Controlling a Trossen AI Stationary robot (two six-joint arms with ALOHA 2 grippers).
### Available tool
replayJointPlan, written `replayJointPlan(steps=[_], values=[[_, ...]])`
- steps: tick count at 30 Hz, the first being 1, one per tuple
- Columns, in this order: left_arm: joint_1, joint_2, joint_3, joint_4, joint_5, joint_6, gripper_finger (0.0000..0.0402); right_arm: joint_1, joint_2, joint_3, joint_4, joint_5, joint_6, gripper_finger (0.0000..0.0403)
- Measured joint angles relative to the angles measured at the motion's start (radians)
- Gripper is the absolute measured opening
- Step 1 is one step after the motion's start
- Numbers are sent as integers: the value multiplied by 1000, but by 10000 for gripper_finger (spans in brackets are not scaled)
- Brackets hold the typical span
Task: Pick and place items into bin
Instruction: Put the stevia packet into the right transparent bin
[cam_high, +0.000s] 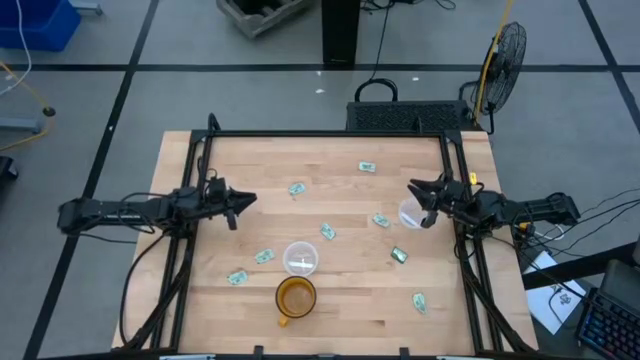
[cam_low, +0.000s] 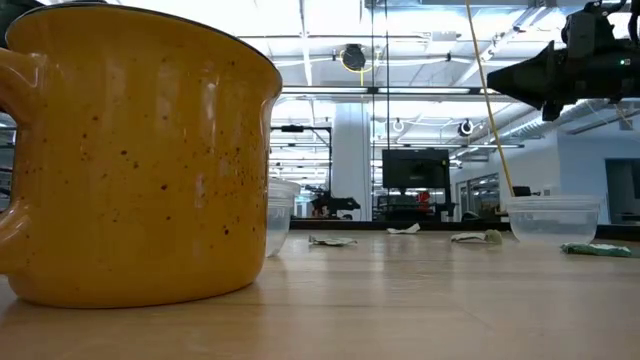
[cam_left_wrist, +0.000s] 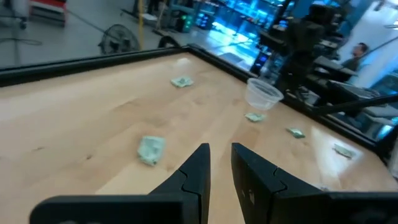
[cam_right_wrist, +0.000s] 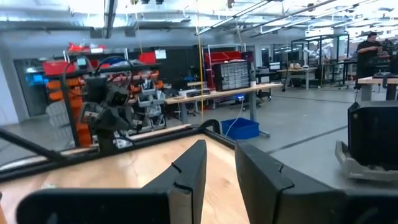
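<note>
Several small pale green-and-white packets lie flat on the wooden table: one near the far middle (cam_high: 367, 167), one by my left gripper (cam_high: 296, 188), others mid-table (cam_high: 327, 232) and toward the near edge (cam_high: 237, 278). My left gripper (cam_high: 245, 203) hovers at the table's left side, slightly open and empty; a packet (cam_left_wrist: 151, 149) lies just ahead of it. My right gripper (cam_high: 418, 195) hovers at the right side, slightly open and empty, above a clear plastic cup (cam_high: 413, 213). It also shows in the low view (cam_low: 500, 80).
A second clear cup (cam_high: 301, 258) stands mid-table, with a yellow speckled mug (cam_high: 295, 297) just in front of it near the near edge. A black frame (cam_high: 330, 133) borders the table's far, left and right sides. Bare wood lies between the packets.
</note>
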Motion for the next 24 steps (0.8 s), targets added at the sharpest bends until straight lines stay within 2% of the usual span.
replayJointPlan(steps=[7, 9, 11, 15, 21, 24], values=[[99, 57, 1, 5, -41, -8, 69, -21, 53, 70, 6, 0, -68, 77], [133, 74, 12, -4, -17, -8, 69, -41, 90, 122, 19, 1, -87, 77], [167, 96, 24, 3, 49, -8, 69, -64, 150, 175, -5, 0, -89, 77], [232, 152, 70, 3, 148, 14, 69, -128, 322, 306, -99, 0, -98, 77], [304, 261, 170, 3, 151, 101, 69, -316, 655, 495, -146, -21, -130, 77], [322, 314, 212, -1, 153, 116, 69, -449, 816, 604, -226, -195, -100, 77]])
